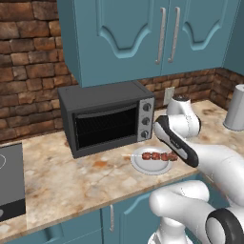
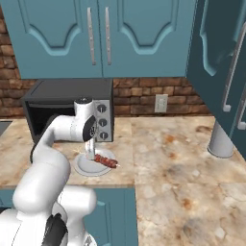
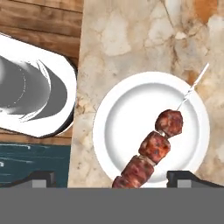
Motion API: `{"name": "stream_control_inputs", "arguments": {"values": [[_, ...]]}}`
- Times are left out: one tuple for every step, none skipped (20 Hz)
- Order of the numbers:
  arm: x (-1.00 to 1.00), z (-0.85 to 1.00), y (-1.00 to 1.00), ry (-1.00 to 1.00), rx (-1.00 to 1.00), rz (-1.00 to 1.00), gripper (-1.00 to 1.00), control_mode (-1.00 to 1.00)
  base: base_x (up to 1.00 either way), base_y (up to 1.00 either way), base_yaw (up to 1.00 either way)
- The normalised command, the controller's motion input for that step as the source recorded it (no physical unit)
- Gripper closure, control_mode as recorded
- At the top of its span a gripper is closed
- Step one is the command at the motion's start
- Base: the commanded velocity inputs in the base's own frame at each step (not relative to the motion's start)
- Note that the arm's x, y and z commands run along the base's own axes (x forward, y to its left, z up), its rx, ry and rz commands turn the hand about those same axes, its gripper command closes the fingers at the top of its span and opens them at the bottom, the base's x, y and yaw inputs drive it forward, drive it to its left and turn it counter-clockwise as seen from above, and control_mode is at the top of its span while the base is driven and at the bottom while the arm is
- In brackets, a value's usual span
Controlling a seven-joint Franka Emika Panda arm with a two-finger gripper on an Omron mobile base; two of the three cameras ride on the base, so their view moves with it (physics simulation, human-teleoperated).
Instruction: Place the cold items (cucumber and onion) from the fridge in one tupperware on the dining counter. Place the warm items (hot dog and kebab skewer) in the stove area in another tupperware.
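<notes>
Presently listed: kebab skewer, reddish-brown meat chunks threaded on a thin pale stick, lying across a round white plate on the beige marbled surface, just before a black toaster oven. Lowest chunk cut off at the hand view's bottom edge. Gripper hangs above the plate, jaws spread wide, holding nothing; fingertips barely rise into the frame. Cooktop cropped at left. Grey cylinder at right, partly behind a cabinet door.
</notes>
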Motion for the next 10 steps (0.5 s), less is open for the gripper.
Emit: {"name": "stream_control_inputs", "arguments": {"values": [[0.00, -0.35, 0.00, -0.23, 0.34, -0.31, -1.00, -1.00, 0.00, 0.00, 0.00], [0.00, -0.52, -0.08, -0.33, 0.32, -0.31, -1.00, -1.00, 0.00, 0.00, 0.00], [0.00, -0.63, 0.00, -0.27, 0.23, -0.29, -1.00, -1.00, 0.00, 0.00, 0.00], [0.26, -0.57, 0.00, -0.15, 0.15, -0.30, -1.00, -1.00, 0.00, 0.00, 0.00], [0.36, -0.61, 0.00, -0.08, 0.08, -0.32, -1.00, -1.00, 0.00, 0.00, 0.00], [0.31, -0.74, 0.00, -0.03, 0.03, -0.32, -1.00, -1.00, 0.00, 0.00, 0.00], [0.18, -0.91, 0.06, 0.00, 0.00, -0.25, -1.00, -1.00, 0.00, 0.00, 0.00], [0.31, -0.89, 0.19, 0.06, 0.00, -0.19, -1.00, -1.00, 0.00, 0.00, 0.00], [0.66, -0.61, 0.19, 0.13, 0.00, -0.14, -1.00, -1.00, 0.00, 0.00, 0.00], [0.79, -0.36, 0.26, 0.09, 0.00, -0.13, -1.00, -1.00, 0.00, 0.00, 0.00]]}}
